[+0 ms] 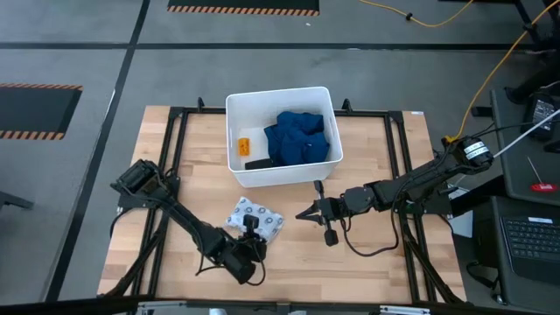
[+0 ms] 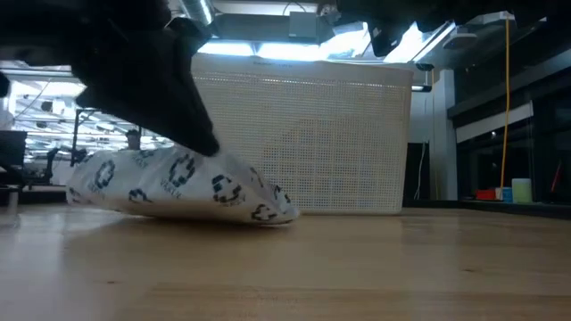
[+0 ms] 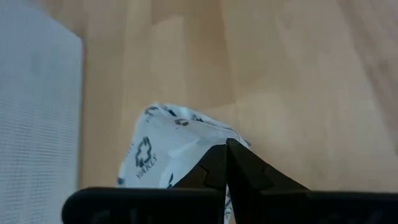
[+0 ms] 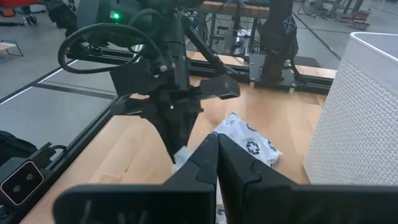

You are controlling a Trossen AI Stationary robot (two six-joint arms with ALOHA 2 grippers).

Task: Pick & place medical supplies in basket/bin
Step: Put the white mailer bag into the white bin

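The small white packet with a dark pattern (image 1: 256, 216) lies on the table in front of the white tub (image 1: 234, 122). It also shows in the low view (image 2: 178, 185) and in the right wrist view (image 4: 252, 142). My left gripper (image 1: 251, 226) stands over the packet's near part, shut on it. My right gripper (image 1: 306, 213) is shut and touches nothing, hovering to the packet's right. Inside the tub lie the dark-blue cloth (image 1: 302, 136), the tiny orange bottle (image 1: 244, 144) and the small black oblong (image 1: 258, 164). My left gripper (image 3: 227, 149) pinches the white packet at its near edge (image 3: 186, 146) between its two shut fingers. It comes from above, slanting down (image 4: 177, 134). The packet's underside (image 2: 205, 214) rests on the table.
The tub's tall wall (image 2: 303, 143) stands just beyond the packet. A black frame rail (image 1: 175, 157) runs along the table's sides. Bare wood (image 1: 367, 271) spreads near and to the right. The right arm (image 1: 411, 184) reaches in from the right edge.
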